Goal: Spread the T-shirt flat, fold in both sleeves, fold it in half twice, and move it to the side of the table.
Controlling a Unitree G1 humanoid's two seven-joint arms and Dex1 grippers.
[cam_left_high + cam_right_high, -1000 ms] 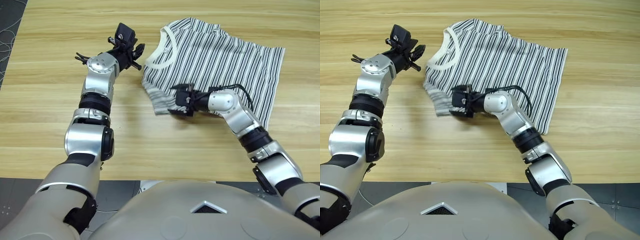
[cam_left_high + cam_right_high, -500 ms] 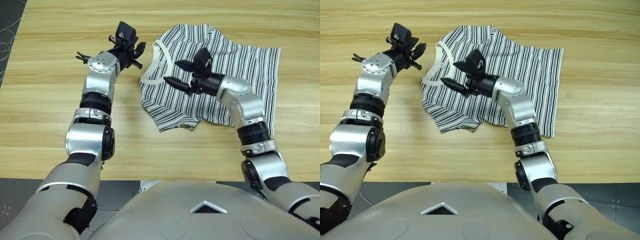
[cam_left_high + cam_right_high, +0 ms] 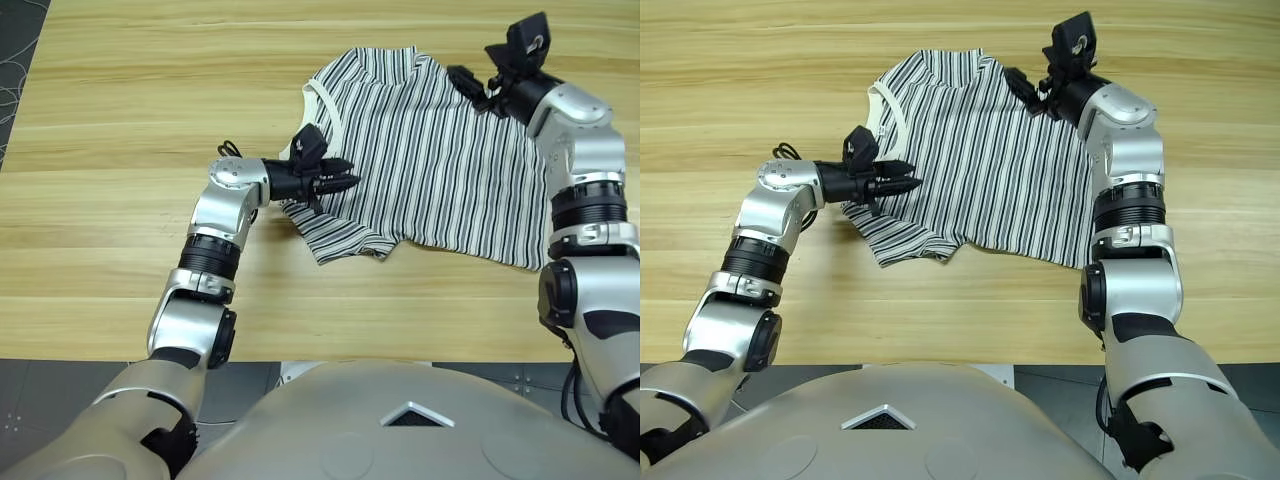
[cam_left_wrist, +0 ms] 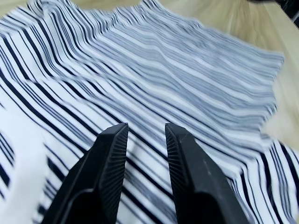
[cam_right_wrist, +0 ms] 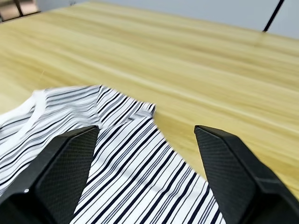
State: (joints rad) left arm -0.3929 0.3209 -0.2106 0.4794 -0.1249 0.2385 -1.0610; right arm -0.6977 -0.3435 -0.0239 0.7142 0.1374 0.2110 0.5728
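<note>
Light wooden table [image 3: 120, 90], grain running across its width, evenly lit. Dark floor [image 3: 18, 70] lies beyond its left edge, marked with thin pale lines, possibly cables. Grey tiles [image 3: 1240, 385] run along the near edge. Pale grey wall [image 5: 196, 11] stands behind the far side.

The surface [image 3: 120, 250] is light wood with long grain lines running across it, and its near edge lies toward the robot. A black-and-white striped T-shirt [image 3: 440, 170] lies directly on it, toward the far right part. The shirt is rumpled rather than flat, its white collar [image 3: 322, 108] pointing to the left and one sleeve [image 3: 345, 238] bunched at the near-left corner. Bare wood surrounds the cloth on every side.
</note>
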